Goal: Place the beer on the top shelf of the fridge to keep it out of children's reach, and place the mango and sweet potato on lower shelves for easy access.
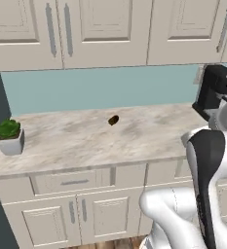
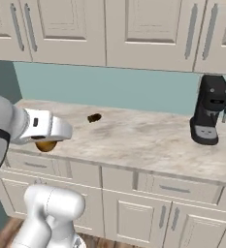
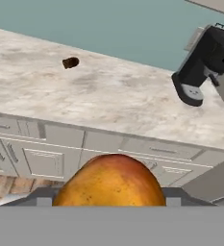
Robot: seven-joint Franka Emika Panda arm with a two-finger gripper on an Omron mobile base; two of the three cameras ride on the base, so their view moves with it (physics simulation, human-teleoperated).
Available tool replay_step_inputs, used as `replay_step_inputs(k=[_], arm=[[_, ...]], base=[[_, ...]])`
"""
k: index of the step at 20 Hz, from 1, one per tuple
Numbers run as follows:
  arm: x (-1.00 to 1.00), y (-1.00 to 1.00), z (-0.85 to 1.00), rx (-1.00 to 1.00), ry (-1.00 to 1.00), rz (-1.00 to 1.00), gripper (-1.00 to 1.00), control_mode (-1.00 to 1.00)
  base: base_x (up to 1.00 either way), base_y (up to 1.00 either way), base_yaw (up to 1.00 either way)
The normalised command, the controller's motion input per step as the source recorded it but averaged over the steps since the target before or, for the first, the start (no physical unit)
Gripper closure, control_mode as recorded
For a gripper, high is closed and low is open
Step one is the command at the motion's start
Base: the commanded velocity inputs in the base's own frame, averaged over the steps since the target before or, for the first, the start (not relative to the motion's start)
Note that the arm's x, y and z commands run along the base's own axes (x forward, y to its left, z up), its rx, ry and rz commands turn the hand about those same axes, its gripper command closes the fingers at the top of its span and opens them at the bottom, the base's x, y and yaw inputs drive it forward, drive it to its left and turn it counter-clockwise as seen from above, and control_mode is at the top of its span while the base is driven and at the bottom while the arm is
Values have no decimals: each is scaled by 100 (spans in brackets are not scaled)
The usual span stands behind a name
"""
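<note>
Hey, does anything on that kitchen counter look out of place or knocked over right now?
Nothing is spilled or damaged. The sweet potato lies alone mid-counter, the potted plant and coffee machine stand upright at opposite ends. The one thing off the counter is the mango, held in the gripper out in front of the cabinets.

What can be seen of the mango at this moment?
The mango is a smooth, rounded orange-yellow fruit with a redder blush on top, sitting between the gripper's jaws, off the counter. In the right base view a sliver shows under the white hand, in front of the marble countertop's left end. Its upper part is hidden.
</note>
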Motion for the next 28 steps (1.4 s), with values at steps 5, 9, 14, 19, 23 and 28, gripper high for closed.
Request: replay_step_inputs(k=[5, 9, 14, 19, 23, 28], arm=[[0, 0, 0, 0, 0, 0, 100, 100], [0, 0, 0, 0, 0, 0, 100, 100], [0, 0, 0, 0, 0, 0, 100, 100], [0, 0, 0, 0, 0, 0, 100, 100], [0, 0, 0, 0, 0, 0, 100, 100], [0, 0, 0, 0, 0, 0, 100, 100]], base=[[-80, -99, -27], [-34, -100, -47], [-28, -85, -57], [-20, -75, -56], [6, -87, -44], [35, -89, -31]])
